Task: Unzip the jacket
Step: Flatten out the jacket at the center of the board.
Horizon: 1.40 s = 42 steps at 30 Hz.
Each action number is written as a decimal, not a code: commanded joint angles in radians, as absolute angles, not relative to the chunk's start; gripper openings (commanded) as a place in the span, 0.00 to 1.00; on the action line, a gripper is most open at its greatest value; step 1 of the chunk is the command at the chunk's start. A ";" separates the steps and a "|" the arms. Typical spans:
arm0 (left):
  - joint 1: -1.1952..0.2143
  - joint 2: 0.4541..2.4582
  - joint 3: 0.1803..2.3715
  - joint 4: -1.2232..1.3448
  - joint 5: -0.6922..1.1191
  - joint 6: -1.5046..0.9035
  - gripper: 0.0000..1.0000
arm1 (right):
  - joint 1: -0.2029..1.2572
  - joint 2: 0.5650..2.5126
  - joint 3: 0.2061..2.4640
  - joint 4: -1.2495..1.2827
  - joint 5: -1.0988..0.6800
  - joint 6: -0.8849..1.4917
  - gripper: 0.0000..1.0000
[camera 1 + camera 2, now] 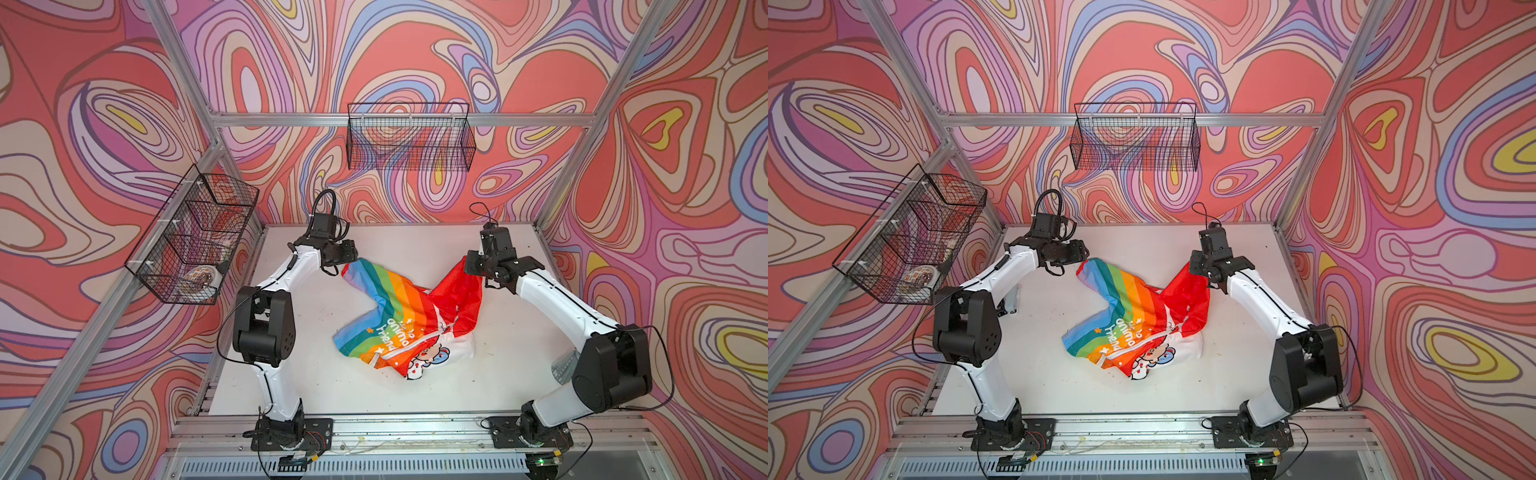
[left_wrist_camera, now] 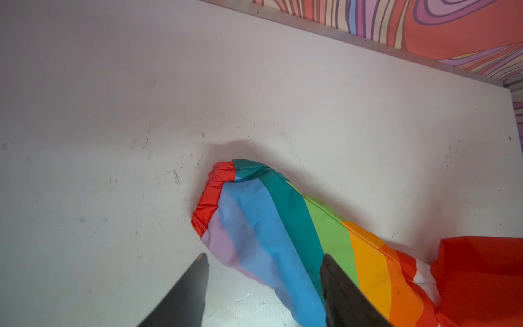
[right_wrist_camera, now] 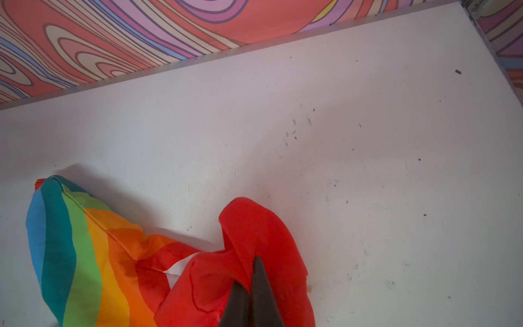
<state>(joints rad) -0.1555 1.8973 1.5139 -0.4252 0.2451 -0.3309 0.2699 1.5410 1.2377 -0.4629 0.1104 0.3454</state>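
R gripper, jaws pressed together, pinches the red hood of the jacket and holds that edge raised, far-right of centre. L gripper, jaws spread, grips nothing and hangs over the rainbow sleeve, far left. The jacket lies crumpled mid-way across the table. Its white zipper runs diagonally, far-right to near-left, on the near side of both grippers. R arm looks nearer its hood end.
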 commanded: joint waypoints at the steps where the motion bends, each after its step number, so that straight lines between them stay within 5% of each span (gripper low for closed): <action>1: -0.124 1.933 1.516 -0.363 0.316 -0.286 0.58 | 0.268 1.535 1.250 -0.443 -0.019 0.290 0.00; 7: -0.123 2.024 1.577 -0.435 0.248 -0.234 0.56 | 0.265 1.541 1.269 -0.442 -0.230 0.311 0.00; 42: -0.139 2.294 1.835 -0.737 0.186 -0.167 0.48 | 0.266 1.569 1.248 -0.456 -0.258 0.360 0.00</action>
